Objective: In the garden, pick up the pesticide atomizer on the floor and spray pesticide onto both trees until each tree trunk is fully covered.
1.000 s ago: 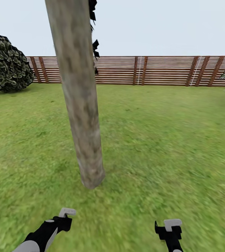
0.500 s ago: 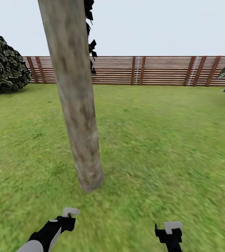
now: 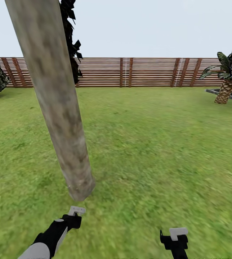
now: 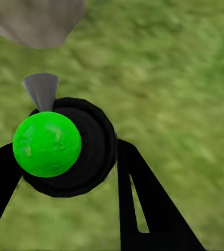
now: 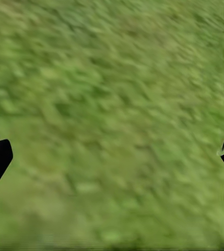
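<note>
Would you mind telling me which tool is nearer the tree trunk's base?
Left. The left tool sits just below the tree trunk base; the right tool is well off to its right.

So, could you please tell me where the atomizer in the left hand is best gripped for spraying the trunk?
Grip the atomizer by its round black body, one finger on each flank, coming from behind, as the left hand seems to. The rounded sides suit an opposed pinch, and this leaves the grey nozzle free, pointing toward the tree trunk.
</note>
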Controlling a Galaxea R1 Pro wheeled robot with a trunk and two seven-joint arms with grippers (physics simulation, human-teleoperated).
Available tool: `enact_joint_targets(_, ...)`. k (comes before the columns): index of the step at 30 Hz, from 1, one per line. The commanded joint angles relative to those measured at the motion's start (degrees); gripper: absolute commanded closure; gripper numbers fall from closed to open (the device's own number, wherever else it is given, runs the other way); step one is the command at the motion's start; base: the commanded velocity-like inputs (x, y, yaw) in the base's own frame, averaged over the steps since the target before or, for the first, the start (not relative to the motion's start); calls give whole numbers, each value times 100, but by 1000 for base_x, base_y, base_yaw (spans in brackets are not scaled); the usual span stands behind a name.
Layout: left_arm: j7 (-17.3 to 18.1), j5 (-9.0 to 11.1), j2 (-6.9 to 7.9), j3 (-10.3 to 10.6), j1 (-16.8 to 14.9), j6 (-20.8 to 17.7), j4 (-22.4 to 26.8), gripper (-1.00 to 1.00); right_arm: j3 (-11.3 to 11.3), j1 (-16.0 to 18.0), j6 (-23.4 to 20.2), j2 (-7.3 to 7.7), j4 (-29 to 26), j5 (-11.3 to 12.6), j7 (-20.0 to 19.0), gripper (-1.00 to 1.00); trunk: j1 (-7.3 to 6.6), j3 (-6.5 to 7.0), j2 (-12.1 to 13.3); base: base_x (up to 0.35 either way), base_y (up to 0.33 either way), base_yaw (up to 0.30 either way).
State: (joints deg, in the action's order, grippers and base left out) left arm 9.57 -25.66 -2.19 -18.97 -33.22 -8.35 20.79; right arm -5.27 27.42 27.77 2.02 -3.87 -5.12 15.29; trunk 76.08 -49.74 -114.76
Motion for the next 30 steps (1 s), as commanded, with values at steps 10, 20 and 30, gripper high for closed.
enact_joint_targets(10,58,9,353,-21,-213,-1163,860,100,8,0,0,30,0,-6,-15,-100,0,0,0,-4,0,-7)
enact_joint_targets(20,104,15,526,-35,-258,-1359,908,100,-7,0,0,-5,-8,2,-13,-100,0,0,0,0,0,0)
enact_joint_targets(30,166,-71,-53,20,-258,-1458,1253,100,0,0,0,5,36,0,-6,-100,0,0,0,-80,23,0)
